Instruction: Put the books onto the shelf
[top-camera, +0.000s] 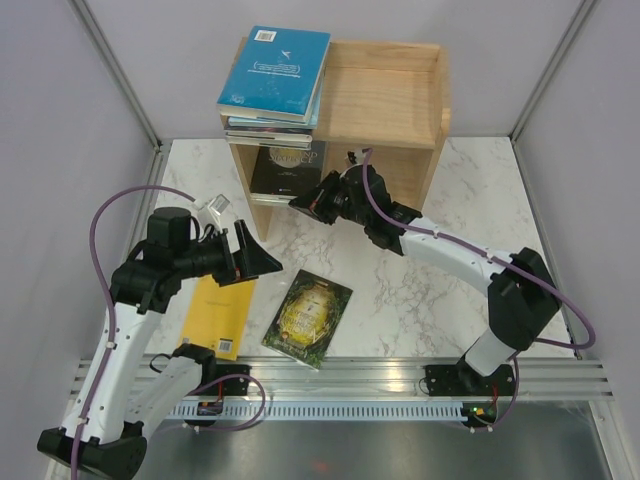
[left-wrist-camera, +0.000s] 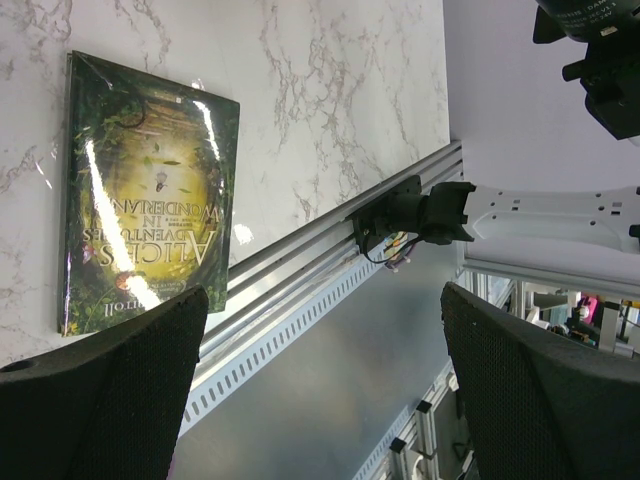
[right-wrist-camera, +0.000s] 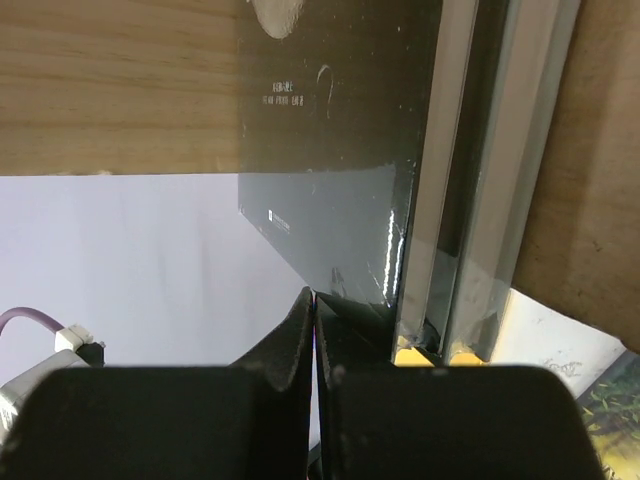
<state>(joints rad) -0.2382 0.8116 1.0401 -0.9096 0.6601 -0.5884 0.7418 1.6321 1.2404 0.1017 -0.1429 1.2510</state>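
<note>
Fingers of the left gripper (top-camera: 257, 260) stand wide apart and hold nothing, high up near the thin yellow paperback (top-camera: 222, 318) at the near left of the white marble-patterned table (top-camera: 440, 290). Beside it, by the middle of the near edge, the green illustrated paperback (top-camera: 308, 318) lies flat. Farther, the right gripper (top-camera: 300, 203) is closed with nothing between its fingers, and its tips are at the black paperback with gold title (top-camera: 286, 168), which lies flat on other books in the lower tier of the light wooden two-tier shelf (top-camera: 390, 95) at the far edge. We judge the step is to push this book fully inside. We would press slowly on its near edge, so that it stays flat and the shelf does not slide. On the upper tier, at its left end, a stack of several books rests, the teal paperback (top-camera: 275, 70) on top; the right part shows bare wood.
</note>
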